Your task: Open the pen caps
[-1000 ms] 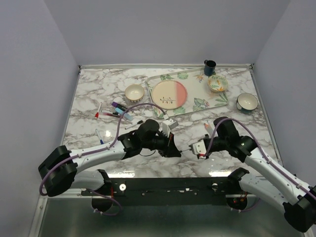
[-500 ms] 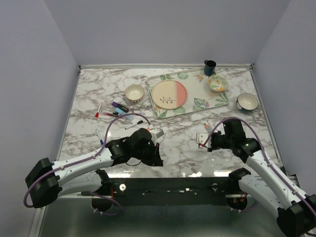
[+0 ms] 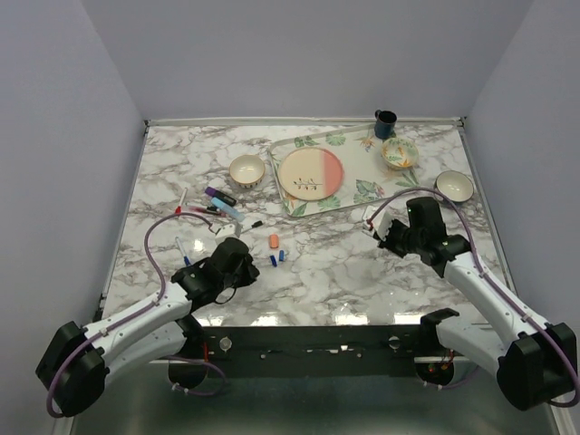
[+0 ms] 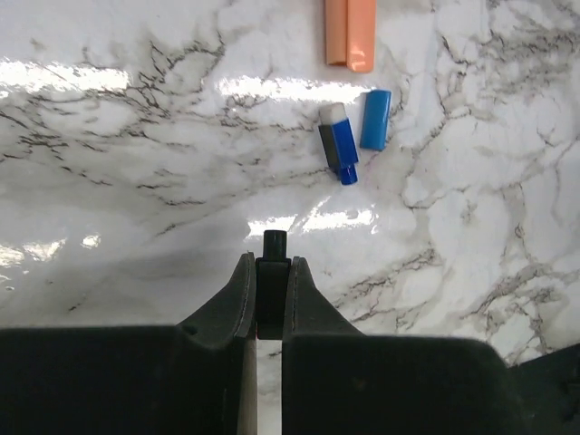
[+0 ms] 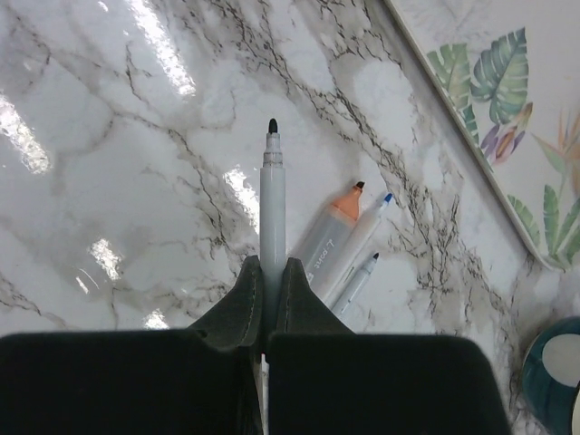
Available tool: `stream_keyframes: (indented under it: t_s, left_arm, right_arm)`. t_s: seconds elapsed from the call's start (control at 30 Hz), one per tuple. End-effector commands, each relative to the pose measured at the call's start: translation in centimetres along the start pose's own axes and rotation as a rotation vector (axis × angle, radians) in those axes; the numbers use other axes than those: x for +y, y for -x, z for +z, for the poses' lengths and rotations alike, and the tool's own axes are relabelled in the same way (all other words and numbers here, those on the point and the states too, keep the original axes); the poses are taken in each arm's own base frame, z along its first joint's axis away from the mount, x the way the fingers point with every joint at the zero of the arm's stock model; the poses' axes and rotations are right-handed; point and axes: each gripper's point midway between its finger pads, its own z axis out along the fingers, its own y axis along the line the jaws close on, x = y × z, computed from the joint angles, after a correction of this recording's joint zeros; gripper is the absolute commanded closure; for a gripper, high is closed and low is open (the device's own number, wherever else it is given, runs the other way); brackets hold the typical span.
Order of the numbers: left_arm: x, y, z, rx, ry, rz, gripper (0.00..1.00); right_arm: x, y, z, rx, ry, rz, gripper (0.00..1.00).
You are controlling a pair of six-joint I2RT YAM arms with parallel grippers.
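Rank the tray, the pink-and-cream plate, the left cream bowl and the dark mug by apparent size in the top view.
Largest to smallest:
1. tray
2. pink-and-cream plate
3. cream bowl
4. dark mug, though it is farthest from the camera.

Bare table [image 3: 335, 272] is left open in the near middle, interrupted only by an orange cap [image 3: 274, 241] and two blue caps [image 3: 283, 256] lying close together. The back is blocked by the tray [image 3: 367, 190] and a bowl [image 3: 246, 169], the left by scattered pens [image 3: 217, 195], and three uncapped pens [image 5: 326, 237] are crowded just beside the right gripper [image 3: 373, 223], near the tray's edge.
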Motion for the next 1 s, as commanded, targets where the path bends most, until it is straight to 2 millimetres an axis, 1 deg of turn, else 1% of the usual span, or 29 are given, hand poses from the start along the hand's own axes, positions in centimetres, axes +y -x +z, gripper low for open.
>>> stream_keyframes:
  t_s: [0.0,0.03,0.1,0.13,0.17,0.2,0.27,0.3,0.33,0.37,0.4,0.43,0.57,0.6,0.67,0.77,0.87,0.9,0.97]
  left_arm:
    - [0.5,2.8,1.1,-0.098,0.048,-0.020,0.99]
    - [0.4,3.0,1.4,-0.099,0.047,-0.012,0.98]
    - [0.7,2.8,2.0,-0.077,0.069,-0.008,0.96]
    - [0.6,2.9,2.3,-0.076,0.067,-0.003,0.96]
    - [0.8,2.7,2.6,-0.064,0.081,-0.002,0.96]
    - [0.8,2.7,2.8,-0.065,0.085,-0.002,0.92]
    - [0.9,2.7,3.1,-0.061,0.091,0.000,0.92]
    - [0.9,2.9,3.1,-0.065,0.091,-0.001,0.89]
    - [0.9,3.0,3.2,-0.067,0.090,-0.003,0.89]
    - [1.1,2.9,3.3,-0.062,0.096,0.000,0.87]
    - [1.0,2.9,3.4,-0.060,0.091,-0.001,0.83]
    - [1.0,2.9,3.5,-0.056,0.090,-0.002,0.80]
    - [1.1,2.5,4.1,-0.033,0.093,0.002,0.75]
    - [1.1,2.4,4.2,-0.029,0.092,0.002,0.71]
    - [1.0,2.2,4.4,-0.018,0.087,0.002,0.70]
    - [0.8,2.2,4.6,-0.013,0.078,0.000,0.65]
    - [0.6,2.4,4.5,-0.014,0.072,0.001,0.58]
    - [0.6,2.4,4.5,-0.015,0.073,0.002,0.54]
    - [0.4,2.6,4.4,-0.017,0.069,0.004,0.50]
  right_arm:
    - [-2.5,0.0,-0.8,0.019,-0.102,0.094,1.00]
    - [-2.9,-0.4,-0.9,0.030,-0.122,0.109,0.99]
    - [-3.6,-0.7,-1.0,0.037,-0.151,0.138,1.00]
    - [-4.2,-1.2,-1.2,0.052,-0.178,0.162,0.99]
    - [-4.4,-1.3,-1.3,0.055,-0.184,0.177,0.99]
    - [-4.5,-1.5,-1.3,0.059,-0.185,0.187,0.99]
    - [-4.8,-1.9,-1.4,0.066,-0.195,0.213,0.99]
    - [-4.9,-2.1,-1.6,0.072,-0.198,0.221,0.99]
    - [-5.1,-2.3,-1.6,0.076,-0.201,0.232,0.99]
    - [-5.1,-2.5,-1.6,0.081,-0.202,0.239,0.99]
    - [-5.1,-2.7,-1.6,0.085,-0.200,0.244,0.99]
    - [-5.2,-2.8,-1.7,0.086,-0.199,0.250,0.99]
    - [-5.1,-2.9,-1.6,0.089,-0.193,0.254,0.99]
    - [-5.1,-3.0,-1.7,0.090,-0.195,0.256,0.99]
    - [-5.1,-3.1,-1.6,0.092,-0.192,0.259,0.99]
    - [-5.2,-3.1,-1.7,0.091,-0.196,0.261,0.99]
    - [-5.2,-3.2,-1.7,0.094,-0.196,0.271,1.00]
    - [-5.3,-3.3,-1.7,0.097,-0.195,0.275,0.99]
    - [-5.2,-3.5,-1.6,0.103,-0.192,0.279,0.99]
